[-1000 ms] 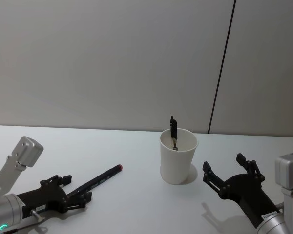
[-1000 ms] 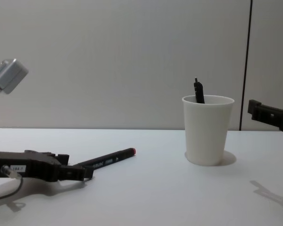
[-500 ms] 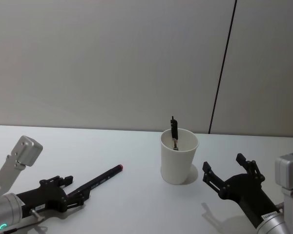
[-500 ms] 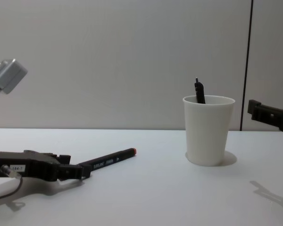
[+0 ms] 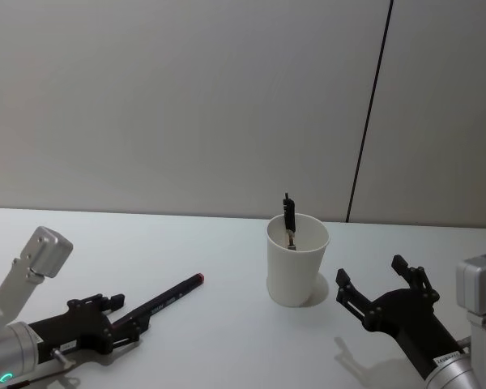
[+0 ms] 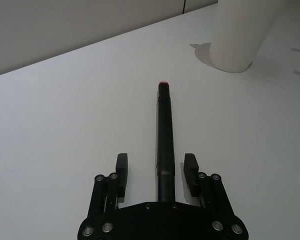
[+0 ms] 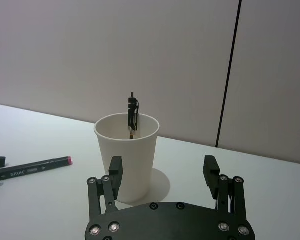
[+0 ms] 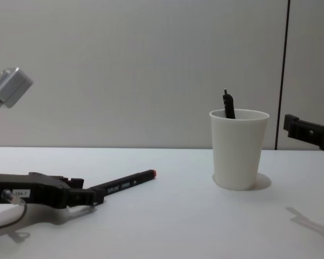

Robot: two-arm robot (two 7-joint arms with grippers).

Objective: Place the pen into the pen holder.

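Note:
A black pen (image 5: 168, 298) with a red end lies flat on the white table, left of the pen holder (image 5: 297, 261), a white paper cup. A second dark pen (image 5: 287, 215) stands inside the cup. My left gripper (image 5: 123, 318) sits low over the table, open, its fingers either side of the lying pen's near end (image 6: 165, 165) with a gap on each side. In the chest view the left gripper (image 8: 94, 195) lies level with that pen (image 8: 127, 182). My right gripper (image 5: 371, 271) hovers open just right of the cup (image 7: 126, 150), nothing in it.
The white table (image 5: 227, 348) runs back to a plain grey wall with a dark vertical seam (image 5: 368, 130) behind the cup. Bare tabletop lies between the lying pen and the cup.
My left gripper has closed in a little toward the pen. The pen, the cup and the right gripper have stayed put.

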